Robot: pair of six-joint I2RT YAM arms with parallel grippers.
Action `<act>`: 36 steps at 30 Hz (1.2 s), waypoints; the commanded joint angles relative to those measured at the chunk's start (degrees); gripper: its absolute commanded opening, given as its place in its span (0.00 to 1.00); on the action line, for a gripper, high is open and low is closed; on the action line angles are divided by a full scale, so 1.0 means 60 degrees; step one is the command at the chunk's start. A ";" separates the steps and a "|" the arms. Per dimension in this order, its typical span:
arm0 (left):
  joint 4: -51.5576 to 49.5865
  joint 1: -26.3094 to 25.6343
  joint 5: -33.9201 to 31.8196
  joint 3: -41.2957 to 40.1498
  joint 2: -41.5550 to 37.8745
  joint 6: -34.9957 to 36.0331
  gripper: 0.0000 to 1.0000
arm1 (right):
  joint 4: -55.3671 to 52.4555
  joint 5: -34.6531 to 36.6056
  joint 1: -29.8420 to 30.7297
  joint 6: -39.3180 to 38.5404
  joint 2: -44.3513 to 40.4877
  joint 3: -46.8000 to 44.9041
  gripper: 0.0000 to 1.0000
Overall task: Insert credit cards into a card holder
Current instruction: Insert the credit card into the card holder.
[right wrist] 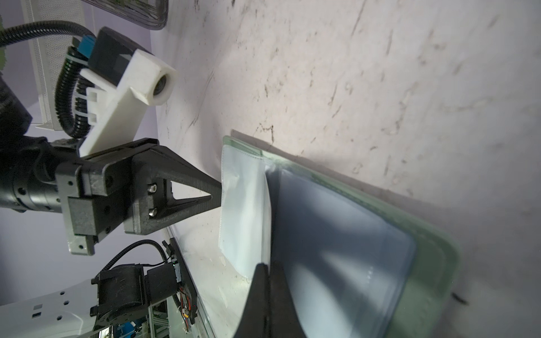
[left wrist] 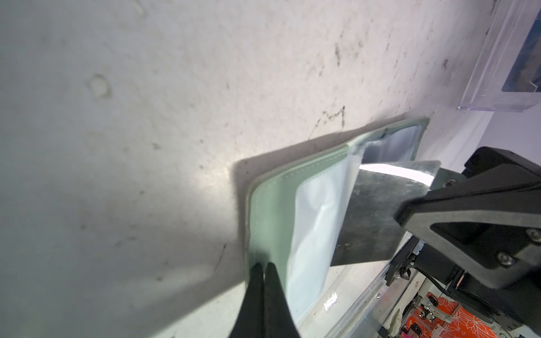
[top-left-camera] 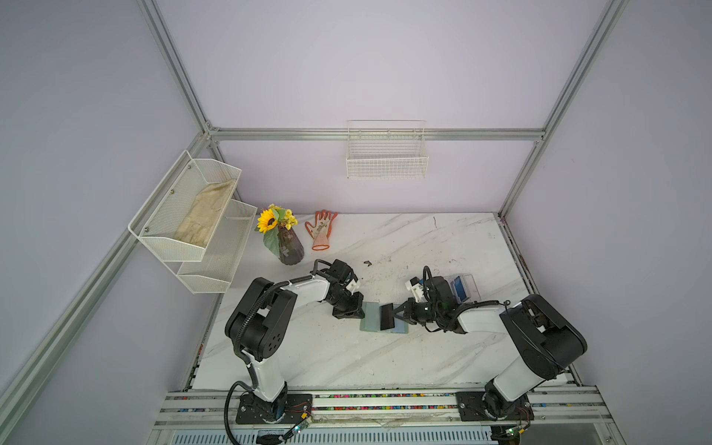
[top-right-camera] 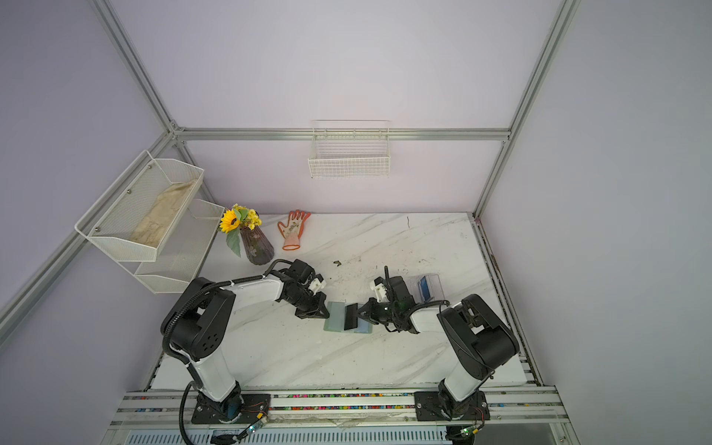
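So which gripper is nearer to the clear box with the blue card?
Right. The right gripper holds a dark card over the card holder, on the clear box's side; the left gripper is at the holder's far edge.

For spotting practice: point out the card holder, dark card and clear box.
card holder (top-left-camera: 370, 318): a top view, uncovered page.
dark card (top-left-camera: 386, 316): a top view, its middle.
clear box (top-left-camera: 474, 289): a top view, side wall.

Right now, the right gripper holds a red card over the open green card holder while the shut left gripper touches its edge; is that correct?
Not quite: the card in the right gripper is dark grey, not red, as the left wrist view shows. The card holder does lie open, the shut left gripper touching its edge.
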 commanded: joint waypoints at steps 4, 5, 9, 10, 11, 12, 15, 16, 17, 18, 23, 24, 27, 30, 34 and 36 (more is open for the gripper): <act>0.0024 -0.0114 -0.0093 -0.0338 0.0158 -0.0108 0.00 | 0.0514 -0.0229 -0.0042 0.0236 0.0092 -0.0189 0.00; 0.0024 -0.0115 -0.0100 -0.0339 0.0148 -0.0101 0.00 | 0.0502 -0.0230 -0.0059 0.0234 0.0071 -0.0205 0.00; 0.0012 -0.0111 -0.0106 -0.0324 0.0159 -0.0101 0.00 | 0.0496 -0.0252 -0.0197 0.0231 0.0041 -0.0259 0.00; -0.0008 -0.0120 -0.0108 -0.0324 0.0155 -0.0101 0.00 | 0.0499 -0.0258 -0.0227 0.0232 0.0035 -0.0267 0.00; -0.0009 -0.0114 -0.0110 -0.0324 0.0155 -0.0101 0.00 | 0.0505 -0.0285 -0.0269 0.0230 0.0054 -0.0267 0.00; -0.0006 -0.0114 -0.0106 -0.0313 0.0156 -0.0101 0.00 | 0.0511 -0.0300 -0.0303 0.0220 0.0058 -0.0267 0.00; -0.0027 -0.0117 -0.0091 -0.0295 0.0181 -0.0087 0.00 | 0.0539 -0.0359 -0.0324 0.0208 0.0108 -0.0227 0.00; -0.0018 -0.0114 -0.0091 -0.0295 0.0199 -0.0086 0.00 | 0.0530 -0.0362 -0.0336 0.0210 0.0115 -0.0216 0.00; -0.0019 -0.0106 -0.0091 -0.0288 0.0196 -0.0086 0.00 | 0.0542 -0.0373 -0.0345 0.0217 0.0121 -0.0219 0.00; -0.0016 -0.0121 -0.0088 -0.0282 0.0209 -0.0086 0.00 | 0.0584 -0.0404 -0.0342 0.0223 0.0130 -0.0223 0.00; -0.0014 -0.0114 -0.0075 -0.0280 0.0226 -0.0094 0.00 | 0.1099 -0.0551 -0.0338 0.0496 0.0282 -0.0388 0.00; -0.0016 -0.0114 -0.0076 -0.0280 0.0207 -0.0088 0.00 | 0.1211 -0.0574 -0.0340 0.0545 0.0303 -0.0417 0.00; -0.0018 -0.0114 -0.0091 -0.0295 0.0208 -0.0086 0.00 | 0.1658 -0.0655 -0.0350 0.0795 0.0381 -0.0520 0.00; -0.0020 -0.0114 -0.0104 -0.0297 0.0208 -0.0086 0.00 | 0.2093 -0.0706 -0.0340 0.1070 0.0483 -0.0655 0.00; -0.0017 -0.0114 -0.0106 -0.0310 0.0232 -0.0086 0.00 | 0.2343 -0.0716 -0.0339 0.1200 0.0522 -0.0750 0.00; -0.0024 -0.0114 -0.0106 -0.0309 0.0225 -0.0086 0.00 | 0.2359 -0.0714 -0.0347 0.1256 0.0456 -0.0771 0.00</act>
